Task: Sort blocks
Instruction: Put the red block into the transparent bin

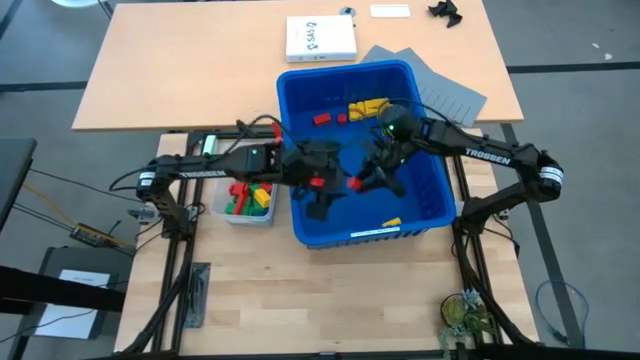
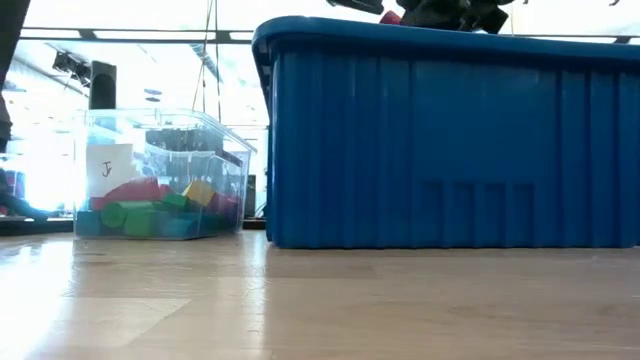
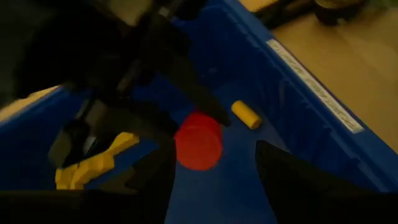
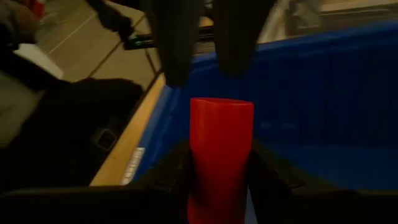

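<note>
I'm in the middle of a handover over the blue bin: my right gripper has its fingers clamped on a red cylinder block, holding it above the bin's floor, and my left gripper faces it with fingers spread apart on either side of the cylinder's round end, not yet touching as far as I can judge. Next, I reckon, the left fingers must close squarely on the free end before the right lets go, then the block goes across to the clear tub just beside the bin, where red, green and yellow blocks already lie. More blocks sit at the bin's far wall and one yellow one near the front. From the low view the bin wall hides the whole exchange, and overhead the two wrists overlap, so the gap between fingers and block is hard to make out.
</note>
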Motion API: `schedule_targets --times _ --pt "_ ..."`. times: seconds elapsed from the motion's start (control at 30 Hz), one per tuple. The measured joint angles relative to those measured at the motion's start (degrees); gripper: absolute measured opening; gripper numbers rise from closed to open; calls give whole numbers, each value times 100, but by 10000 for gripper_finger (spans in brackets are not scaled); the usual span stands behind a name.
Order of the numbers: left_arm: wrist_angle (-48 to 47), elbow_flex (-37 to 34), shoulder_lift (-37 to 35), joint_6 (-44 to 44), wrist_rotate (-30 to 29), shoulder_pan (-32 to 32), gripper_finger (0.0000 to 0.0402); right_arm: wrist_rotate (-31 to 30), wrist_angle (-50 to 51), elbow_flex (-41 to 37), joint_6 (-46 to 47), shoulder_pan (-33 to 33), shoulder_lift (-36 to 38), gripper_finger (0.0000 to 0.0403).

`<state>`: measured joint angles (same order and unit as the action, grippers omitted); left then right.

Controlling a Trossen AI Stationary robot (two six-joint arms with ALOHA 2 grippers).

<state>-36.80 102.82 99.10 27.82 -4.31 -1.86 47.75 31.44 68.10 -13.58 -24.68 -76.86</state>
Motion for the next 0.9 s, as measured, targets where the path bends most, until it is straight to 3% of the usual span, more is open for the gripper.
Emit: schedule_targets --times 0.2,0.67,0.9 --pt "128 3 197 647 -75 261 229 11 -77 0 269 378 4 121" --pt "504 3 405 721 -200 438 227 -184 -308 9 489 863 11 121" --pt "419 3 446 693 -188 534 165 -147 -356 4 549 895 3 121"
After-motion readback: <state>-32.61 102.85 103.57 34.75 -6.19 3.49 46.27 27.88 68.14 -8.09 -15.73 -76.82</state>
